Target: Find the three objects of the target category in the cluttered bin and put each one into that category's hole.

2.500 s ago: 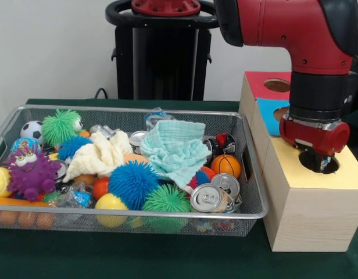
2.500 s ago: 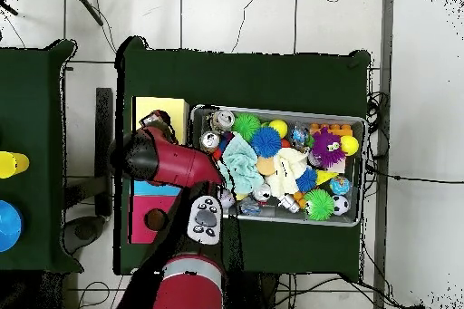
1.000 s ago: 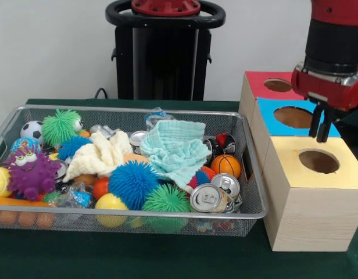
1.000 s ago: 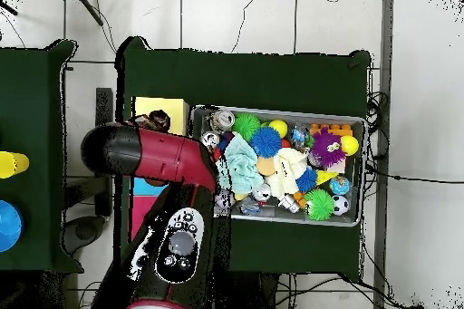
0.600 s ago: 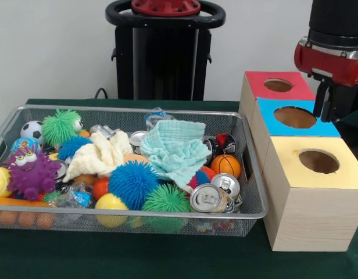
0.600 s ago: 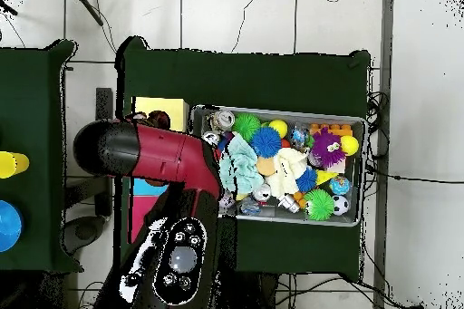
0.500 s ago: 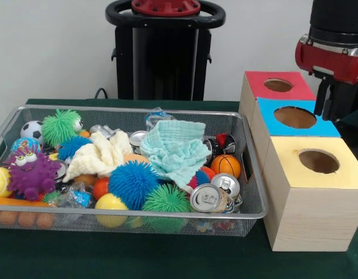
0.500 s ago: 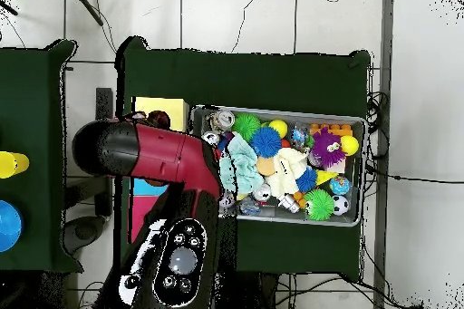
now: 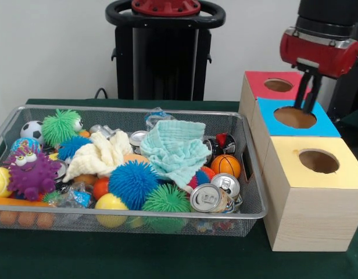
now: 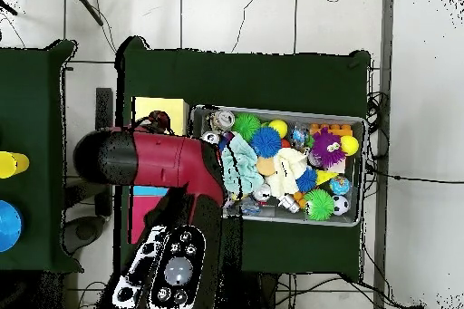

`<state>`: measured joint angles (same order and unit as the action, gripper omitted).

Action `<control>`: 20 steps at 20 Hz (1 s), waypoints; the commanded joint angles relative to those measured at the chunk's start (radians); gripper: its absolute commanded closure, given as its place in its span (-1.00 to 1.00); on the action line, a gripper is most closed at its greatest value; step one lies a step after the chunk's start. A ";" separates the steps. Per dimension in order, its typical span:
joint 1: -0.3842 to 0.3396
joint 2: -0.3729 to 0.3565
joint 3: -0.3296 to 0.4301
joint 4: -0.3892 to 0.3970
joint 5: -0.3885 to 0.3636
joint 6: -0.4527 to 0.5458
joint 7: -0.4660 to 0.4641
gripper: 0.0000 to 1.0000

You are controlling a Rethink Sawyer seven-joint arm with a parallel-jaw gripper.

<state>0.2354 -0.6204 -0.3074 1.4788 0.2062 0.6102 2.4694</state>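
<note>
A: Front view first. Where does the gripper (image 9: 307, 93) sit?

B: High above the yellow-topped box, though its tips appear over the blue box's hole (image 9: 294, 117). The jaws hang close together with nothing between them; I read them as clenched and empty.

A: The other boxes?

B: Red-topped box (image 9: 257, 87) behind the blue one, yellow-topped box (image 9: 307, 197) in front, all three in a row just beside the wire bin (image 9: 249, 174), on the green worktop (image 9: 138, 256).

A: Bin contents?

B: Crowded. Two cans (image 9: 207, 197) lie at the near right corner, tops showing. A mint cloth (image 9: 176, 148) and a cream cloth (image 9: 100, 154) sit on the heap. Also a small basketball (image 9: 225, 165), a soccer ball (image 9: 31, 129), spiky balls in blue (image 9: 131, 183) and green (image 9: 60, 126), and a purple spiky toy (image 9: 31, 172).

A: Overhead view?

B: The red arm (image 10: 154, 165) lies across the boxes; only parts of the yellow, blue and red tops show. The gripper itself is hidden under the arm. The bin (image 10: 358, 169) lies beside it, full.
</note>
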 commanded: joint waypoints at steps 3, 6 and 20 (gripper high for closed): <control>-0.136 -0.042 0.083 0.177 -0.315 -0.206 -0.228 1.00; -0.198 -0.059 0.138 0.199 -0.383 -0.264 -0.212 1.00; -0.251 -0.041 0.119 0.134 -0.607 -0.497 -0.065 1.00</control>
<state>0.0062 -0.6758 -0.2733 1.5761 -0.3175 0.1809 2.4692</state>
